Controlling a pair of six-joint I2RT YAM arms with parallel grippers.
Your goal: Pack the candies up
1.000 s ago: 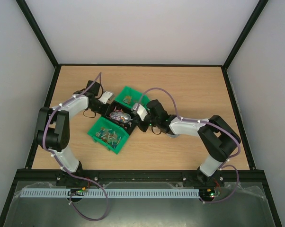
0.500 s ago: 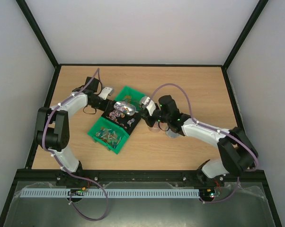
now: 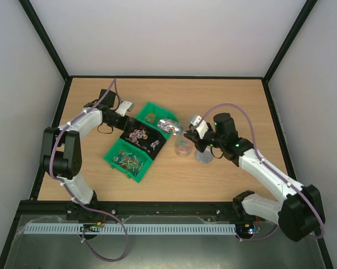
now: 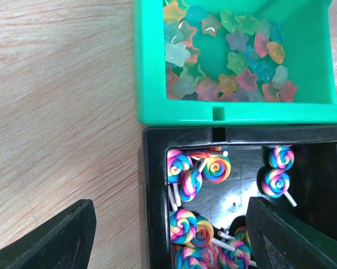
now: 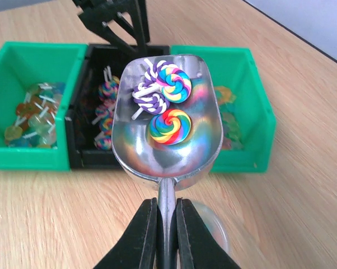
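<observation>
A pale wooden bench (image 3: 241, 101) inside a white-walled enclosure carries a row of three bins: a black bin (image 3: 139, 136) between two green bins (image 3: 108, 158). The step in hand appears to be the transfer of a scooped load. The right fingers (image 5: 143, 235) are pressed together on the thin handle of a metal scoop (image 5: 165, 151), which is held level above the bench. At least four of the candies (image 5: 169, 126), swirled lollipops on white sticks, lie in its bowl. More of the same lie in the black bin, and star-shaped and other sweets fill the green ones. A small clear jar (image 3: 183, 147) stands on the bench just beside the bins, with a round silver lid (image 3: 204, 157) lying flat near it. From the top view the scoop bowl sits between the far green bin and the jar, not yet over the jar's mouth. The jar seems to hold some coloured pieces, though it is too small to confirm. The left fingers (image 4: 51, 241) are spread and hold nothing, poised either side of the black bin's end wall. The next move calls for bringing the scoop's lip squarely over the jar and tipping it gently, since the mouth looks narrow against the bowl and the sticks could catch on the rim.
</observation>
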